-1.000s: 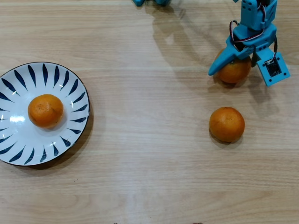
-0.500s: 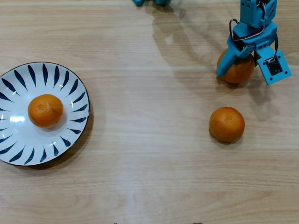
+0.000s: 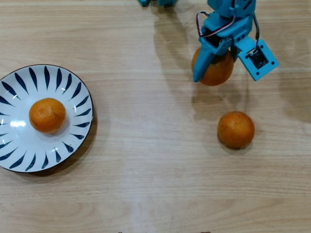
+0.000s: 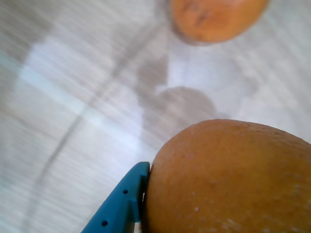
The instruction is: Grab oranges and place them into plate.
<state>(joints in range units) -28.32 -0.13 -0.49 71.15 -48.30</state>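
The blue two-finger gripper point(image 3: 212, 73) pinches a round, bumpy orange fruit point(image 3: 215, 69) tight so it cannot drop (its shadow sits apart, so it looks lifted), because the big white plate with blue petal strokes point(image 3: 73, 92) waits far off to its side.

In the overhead view we see the plate point(image 3: 73, 92) at the left of the worktop point(image 3: 146, 184) with one orange point(image 3: 47, 115) on it. Well to its right a second orange point(image 3: 235, 129) lies alone, and behind that a third point(image 3: 216, 70) sits between the fingers point(image 3: 200, 68).
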